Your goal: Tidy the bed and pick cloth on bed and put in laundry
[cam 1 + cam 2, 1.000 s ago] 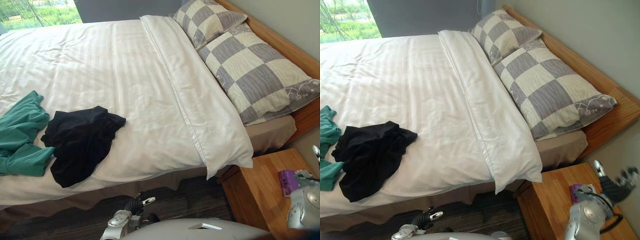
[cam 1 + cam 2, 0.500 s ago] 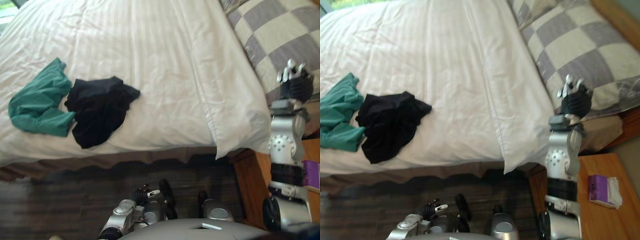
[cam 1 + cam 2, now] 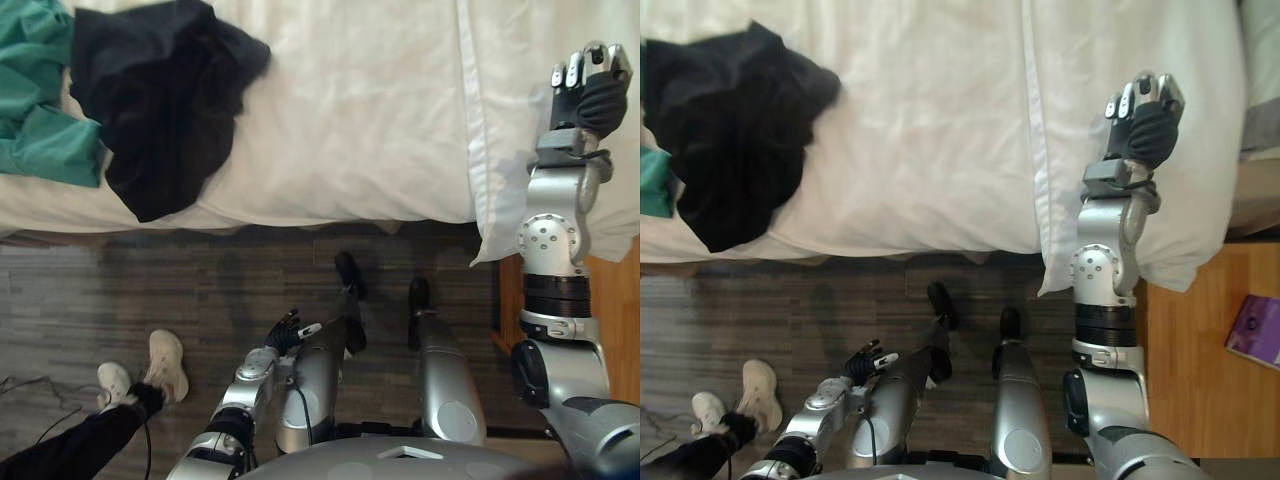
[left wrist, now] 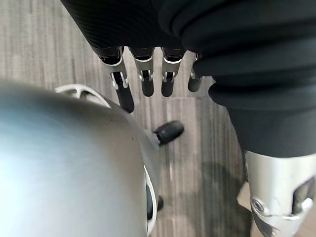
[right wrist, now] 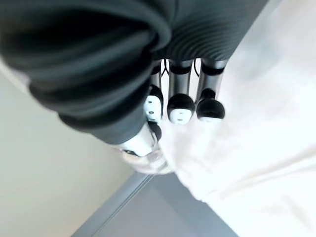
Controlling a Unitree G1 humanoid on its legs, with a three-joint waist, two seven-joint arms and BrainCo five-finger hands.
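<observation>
Although the right hand (image 3: 588, 92) has its fingers (image 5: 181, 107) curled in, they appear to grip nothing, hovering just above the folded white duvet (image 3: 380, 110) near the bed's side edge. The left hand (image 3: 287, 330) hangs low over the wooden floor (image 3: 150, 290), its fingers (image 4: 147, 85) loosely straight and empty. Well apart from the right fingers, across the duvet, the black garment (image 3: 150, 90) lies crumpled against the green garment (image 3: 35, 95). By my judgement the task has barely begun: both clothes await picking up and carrying to the laundry.
</observation>
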